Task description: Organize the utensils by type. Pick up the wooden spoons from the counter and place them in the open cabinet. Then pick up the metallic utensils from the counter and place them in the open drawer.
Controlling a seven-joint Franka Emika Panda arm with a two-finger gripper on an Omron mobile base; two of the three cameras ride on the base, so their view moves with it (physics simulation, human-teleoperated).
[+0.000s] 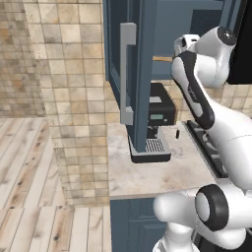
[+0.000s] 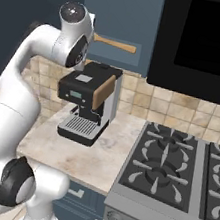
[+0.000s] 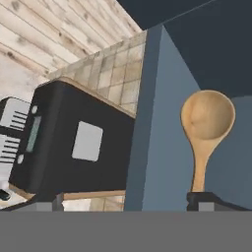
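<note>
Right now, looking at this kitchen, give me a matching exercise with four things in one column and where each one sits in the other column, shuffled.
Things:
1. wooden spoon
2. coffee machine
3. stove
4. cabinet door

Places:
A. on the counter, against the tiled wall
B. swung open, its grey bar handle facing out
C. lying on the shelf inside the open cabinet
D. to the right of the counter, burners bare

Pairs: 1-C, 2-A, 3-D, 4-B

wooden spoon (image 2: 115, 44) bowl hidden behind arm
</note>
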